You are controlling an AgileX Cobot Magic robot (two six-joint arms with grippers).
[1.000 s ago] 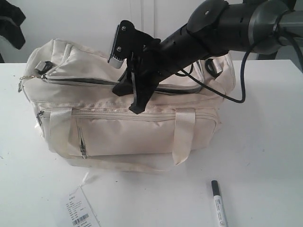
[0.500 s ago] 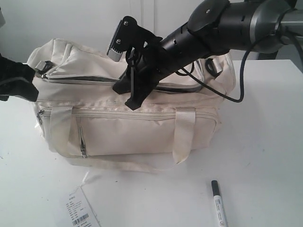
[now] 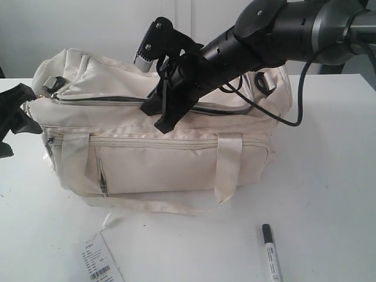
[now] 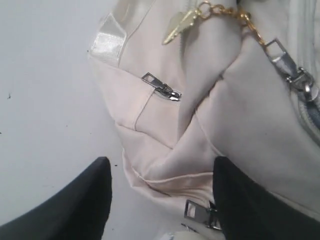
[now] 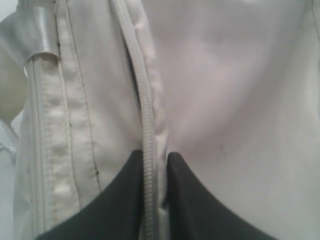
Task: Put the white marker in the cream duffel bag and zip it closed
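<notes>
Soft fabric cream duffel bag (image 3: pixel 176 167) with shiny strap handles sits mid-frame on a smooth white table (image 3: pixel 335 176). The right arm slants down from the upper right. The right gripper (image 3: pixel 163 120) is over the bag's top zip, black fingers (image 5: pixel 125 200) a narrow gap apart astride the zip teeth; grip unclear. At the left edge, the left gripper (image 3: pixel 13 117) is spread wide at the bag's end, empty. Slim black-capped white marker (image 3: pixel 271 252) lies lower right on the table, well apart from both.

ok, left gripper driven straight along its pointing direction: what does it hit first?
The cream duffel bag: its end panel, by the side zipper pull, sits dead ahead of the open left gripper. Remaining gap is unclear.
</notes>
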